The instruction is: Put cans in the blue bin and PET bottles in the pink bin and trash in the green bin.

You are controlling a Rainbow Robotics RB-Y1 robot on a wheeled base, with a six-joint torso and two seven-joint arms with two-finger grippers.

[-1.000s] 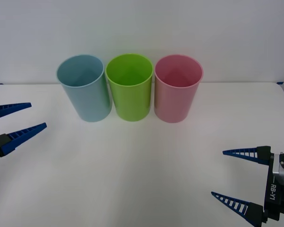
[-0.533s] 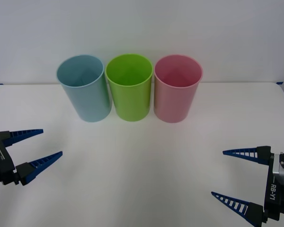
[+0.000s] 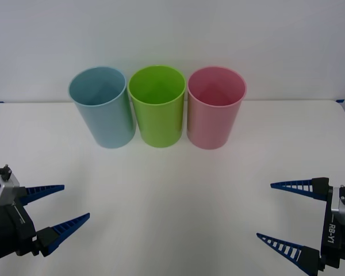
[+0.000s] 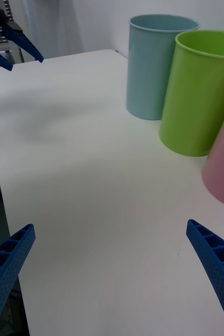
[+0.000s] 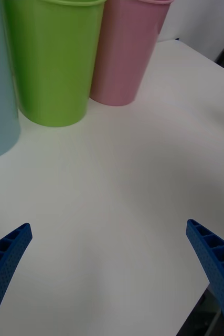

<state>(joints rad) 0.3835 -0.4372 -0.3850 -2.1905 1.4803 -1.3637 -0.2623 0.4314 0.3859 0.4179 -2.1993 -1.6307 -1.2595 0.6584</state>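
Left claw (image 3: 72, 204) has swung in from the table's left edge over the last second, and now it sits low at the near-left corner of the front view, fingers spread wide and holding nothing. Its two blue ribbed fingers (image 3: 68, 228) point in toward the middle of the table, one above the other as the front camera sees them. Over on the other side, the right claw (image 3: 264, 210) is just where it was, parked at the near-right corner, also spread wide and empty, tips aimed at the centre.

Moving outward from the claws, we get a broad stretch of plain white table (image 3: 178, 190), smooth and matte, with soft shadows under the fingers. At the far side of it stand three tall cups in a tight row, all upright with open mouths. The blue bin (image 3: 102, 107) is on the left, the green bin (image 3: 157, 107) is in the middle and the pink bin (image 3: 215, 108) is on the right. Green looks to be touching both neighbours, or very nearly. No can shows on the table; what lies deep inside the bins cannot be made out.

Behind the bins rises a bare white wall (image 3: 172, 34), meeting the table's back edge. From the right wrist camera, the left claw (image 4: 14, 44) shows far off past the table's edge, against dim room clutter.
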